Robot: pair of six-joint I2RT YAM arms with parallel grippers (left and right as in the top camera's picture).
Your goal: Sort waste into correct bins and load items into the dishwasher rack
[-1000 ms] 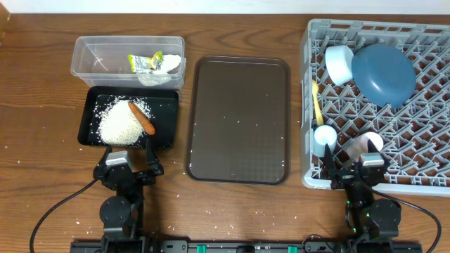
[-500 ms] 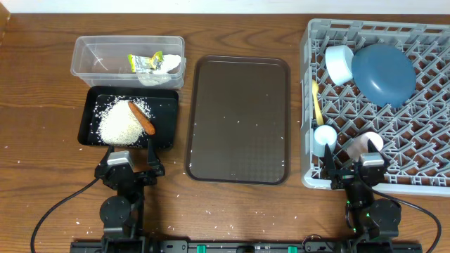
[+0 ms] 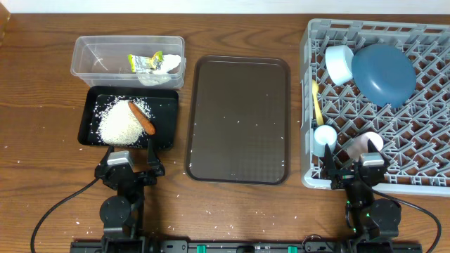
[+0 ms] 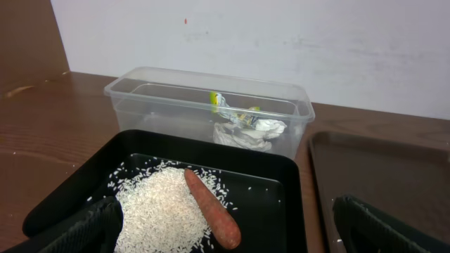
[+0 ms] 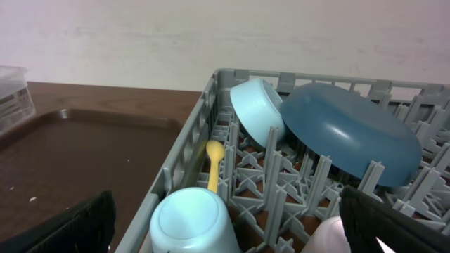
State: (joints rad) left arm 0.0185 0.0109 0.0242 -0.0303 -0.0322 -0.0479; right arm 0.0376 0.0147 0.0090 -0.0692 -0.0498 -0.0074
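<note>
The crumpled wrapper (image 3: 149, 62) lies in the clear tub (image 3: 88, 53); it also shows in the left wrist view (image 4: 242, 125). The carrot piece (image 3: 141, 117) and a rice pile (image 3: 118, 124) lie in the black tray (image 3: 165, 116). The grey rack (image 3: 429, 176) holds the large blue bowl (image 3: 383, 74), the smaller bowl (image 3: 339, 63), the yellow spoon (image 3: 316, 102), the blue cup (image 3: 325, 137) and the pink cup (image 3: 365, 145). My left gripper (image 3: 130, 169) is open and empty at the black tray's near edge. My right gripper (image 3: 355, 172) is open and empty at the rack's near edge.
A dark brown serving tray (image 3: 238, 119) lies between the bins and the rack, with a few rice grains on it. Loose grains are scattered on the wooden table in front of the black tray. A white wall stands behind the table.
</note>
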